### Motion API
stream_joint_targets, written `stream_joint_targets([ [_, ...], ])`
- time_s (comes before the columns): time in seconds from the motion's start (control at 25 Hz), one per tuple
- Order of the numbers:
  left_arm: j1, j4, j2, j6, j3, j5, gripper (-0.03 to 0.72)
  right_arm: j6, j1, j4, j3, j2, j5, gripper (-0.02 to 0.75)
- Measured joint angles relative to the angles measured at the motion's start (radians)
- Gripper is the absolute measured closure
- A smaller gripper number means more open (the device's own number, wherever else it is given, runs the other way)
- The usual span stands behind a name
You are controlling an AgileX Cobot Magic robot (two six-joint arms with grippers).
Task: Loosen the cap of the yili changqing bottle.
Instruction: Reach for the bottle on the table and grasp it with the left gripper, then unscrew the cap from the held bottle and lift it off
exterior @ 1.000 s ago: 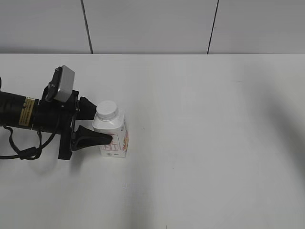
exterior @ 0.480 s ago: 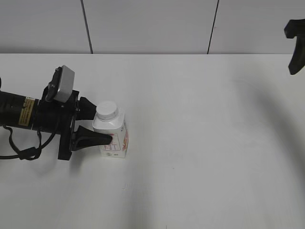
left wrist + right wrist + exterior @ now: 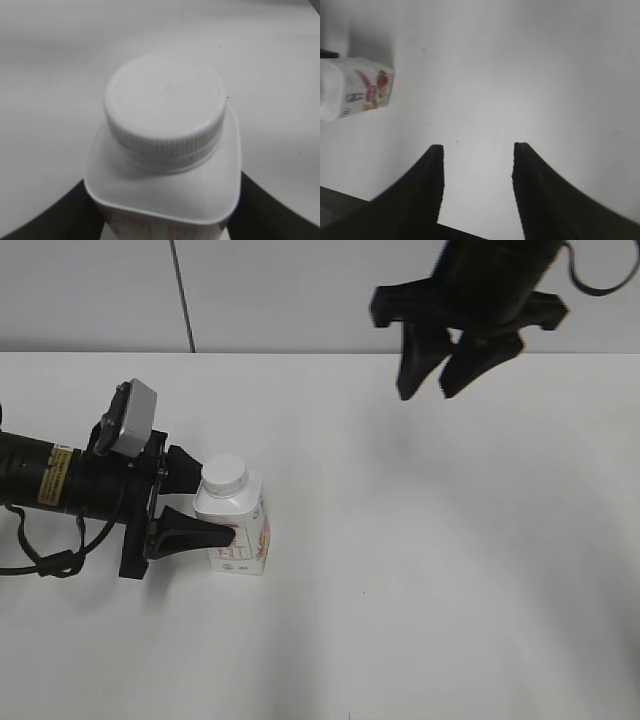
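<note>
Bottle (image 3: 236, 525) stands left of centre on the counter (image 3: 420, 570), left gripper (image 3: 205, 505) fingers clamped on its light, likely squeezable body; right gripper (image 3: 440, 375), fingers apart at upper right, should take the ribbed cap (image 3: 226, 471) by its edge.

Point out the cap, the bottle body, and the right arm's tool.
cap (image 3: 165, 97), left wrist view, on its flat top.
bottle (image 3: 245, 535), exterior view, on the printed side.
right tool (image 3: 477, 150), right wrist view, midway between its two open fingertips.
</note>
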State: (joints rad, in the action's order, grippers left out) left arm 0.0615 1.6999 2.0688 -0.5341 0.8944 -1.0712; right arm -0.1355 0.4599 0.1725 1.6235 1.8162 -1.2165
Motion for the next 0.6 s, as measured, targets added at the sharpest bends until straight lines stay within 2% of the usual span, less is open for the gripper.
stream_joint_targets([
  [0.16, 0.000, 0.009, 0.000, 0.000, 0.000, -0.005, 0.264, 0.001, 0.112, 0.007, 0.104, 0.094, 0.000, 0.371],
  [0.6, 0.000, 0.012, 0.000, 0.000, 0.000, -0.006, 0.264, 0.049, 0.274, 0.025, 0.264, 0.256, 0.000, 0.371],
])
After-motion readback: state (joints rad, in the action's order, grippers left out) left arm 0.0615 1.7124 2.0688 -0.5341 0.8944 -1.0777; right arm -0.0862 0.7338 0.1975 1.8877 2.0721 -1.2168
